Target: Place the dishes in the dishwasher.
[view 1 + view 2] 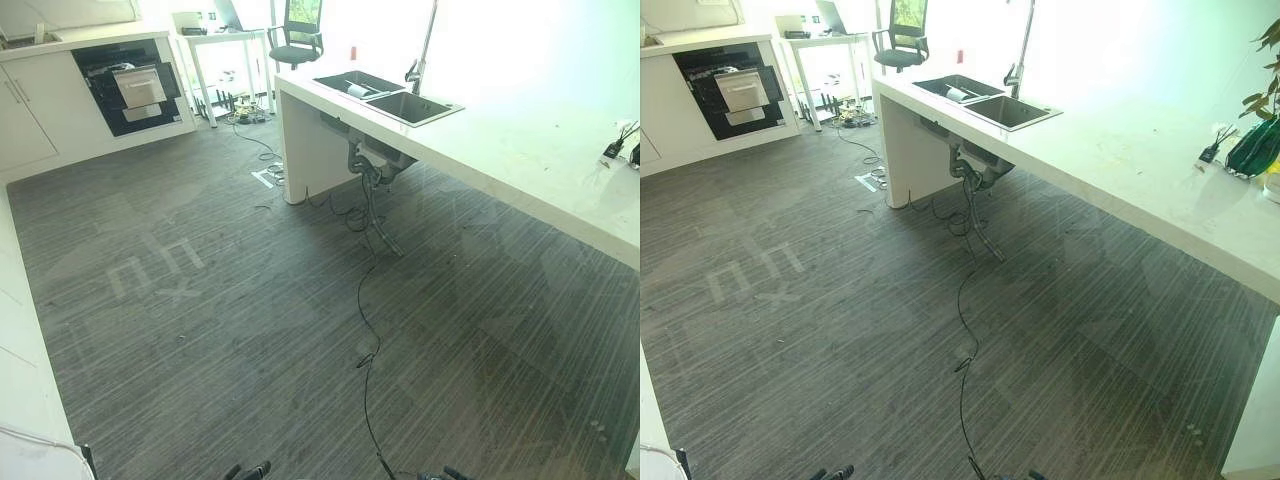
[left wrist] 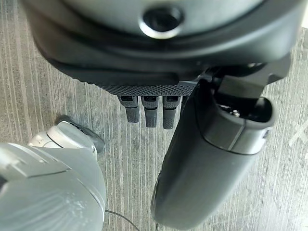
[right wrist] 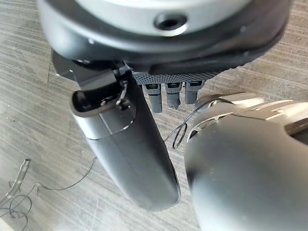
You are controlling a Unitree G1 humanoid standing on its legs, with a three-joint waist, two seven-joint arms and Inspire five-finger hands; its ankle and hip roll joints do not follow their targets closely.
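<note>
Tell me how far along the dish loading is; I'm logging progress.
Nothing looks done. The black built-in dishwasher stands across the grey floor with a tray pulled out. A white dish lies in the steel double sink. Left robot hand and right robot hand hang straight-fingered, holding nothing. Fetching and loading remain.

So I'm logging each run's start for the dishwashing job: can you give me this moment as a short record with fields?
dishwasher: dark-fronted unit in the far cabinets, its drawer out a little
sink: double basin in the white counter, with a tap behind it
dishes: a pale item lies in the far basin; what it is cannot be told
left hand: hangs over the floor, fingers straight, holding nothing
right hand: hangs over the floor, fingers straight, holding nothing
floor: grey striped planks, with a chair far off
</note>
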